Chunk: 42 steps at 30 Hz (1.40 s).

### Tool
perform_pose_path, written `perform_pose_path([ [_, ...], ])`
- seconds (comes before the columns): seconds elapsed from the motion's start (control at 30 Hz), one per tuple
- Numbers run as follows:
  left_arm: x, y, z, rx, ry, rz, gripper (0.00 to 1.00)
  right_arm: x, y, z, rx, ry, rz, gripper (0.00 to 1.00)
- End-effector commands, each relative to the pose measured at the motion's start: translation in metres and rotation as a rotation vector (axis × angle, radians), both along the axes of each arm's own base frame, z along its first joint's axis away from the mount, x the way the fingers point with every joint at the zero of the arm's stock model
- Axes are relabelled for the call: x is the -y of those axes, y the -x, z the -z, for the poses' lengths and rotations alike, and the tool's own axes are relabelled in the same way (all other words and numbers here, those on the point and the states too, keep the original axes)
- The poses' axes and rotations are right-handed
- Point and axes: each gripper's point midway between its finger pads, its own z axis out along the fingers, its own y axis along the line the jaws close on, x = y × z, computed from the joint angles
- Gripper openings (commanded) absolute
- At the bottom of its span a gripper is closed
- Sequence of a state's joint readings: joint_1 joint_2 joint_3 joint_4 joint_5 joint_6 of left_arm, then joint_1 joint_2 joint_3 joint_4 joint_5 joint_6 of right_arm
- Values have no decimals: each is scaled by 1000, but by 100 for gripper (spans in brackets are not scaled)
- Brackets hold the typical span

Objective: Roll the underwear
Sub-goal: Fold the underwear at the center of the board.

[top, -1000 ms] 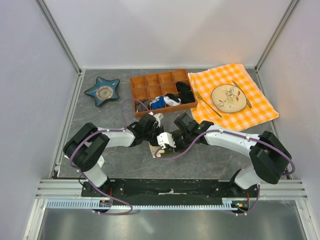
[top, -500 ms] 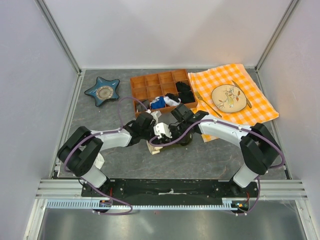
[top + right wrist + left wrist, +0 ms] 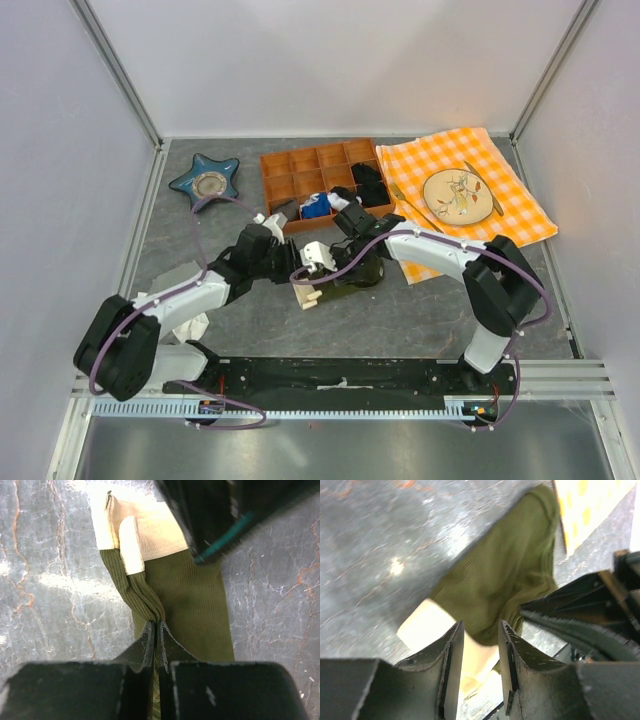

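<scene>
Olive underwear point(image 3: 200, 595) is lying on the worktop point(image 3: 50, 605), right claw point(image 3: 156, 625) pinching its fold shut, left claw point(image 3: 480, 627) hovering part-open, empty.

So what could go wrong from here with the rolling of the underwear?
The right gripper pinches only a thin ridge of the underwear; a pull could slip it free or bunch the cloth instead of rolling it.
The left gripper is open over the waistband and holds nothing, so that end may drag along.
The two grippers stand close together and might collide.
</scene>
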<state>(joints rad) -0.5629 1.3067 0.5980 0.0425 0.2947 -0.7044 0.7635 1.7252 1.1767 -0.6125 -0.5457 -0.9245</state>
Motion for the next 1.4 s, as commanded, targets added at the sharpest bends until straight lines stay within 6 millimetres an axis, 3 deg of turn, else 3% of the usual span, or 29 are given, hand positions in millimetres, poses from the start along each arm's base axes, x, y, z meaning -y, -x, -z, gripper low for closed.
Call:
perform_pose_path([
  [0.0, -32, 10, 13, 21, -53, -91, 41, -17, -11, -9, 10, -41, -35, 6],
  [0.3, -45, 38, 8, 42, -13, -94, 41, -26, -28, 8, -10, -14, -25, 8],
  [0.6, -54, 47, 0, 133, -30, -79, 42, -31, -43, 28, -80, -9, 19, 11],
  [0.73, -42, 54, -7, 198, 8, -3, 40, -33, -44, 36, -110, -6, 36, 13],
  [0.87, -17, 58, -26, 303, 53, 98, 39, -34, -44, 41, -134, -6, 48, 15],
  [1.0, 0, 49, -35, 366, 59, 134, 38, -33, -46, 44, -161, -7, 70, 17],
  [1.37, 20, 10, -17, 394, 12, 96, 34, -25, -52, 48, -220, -23, 113, 18],
])
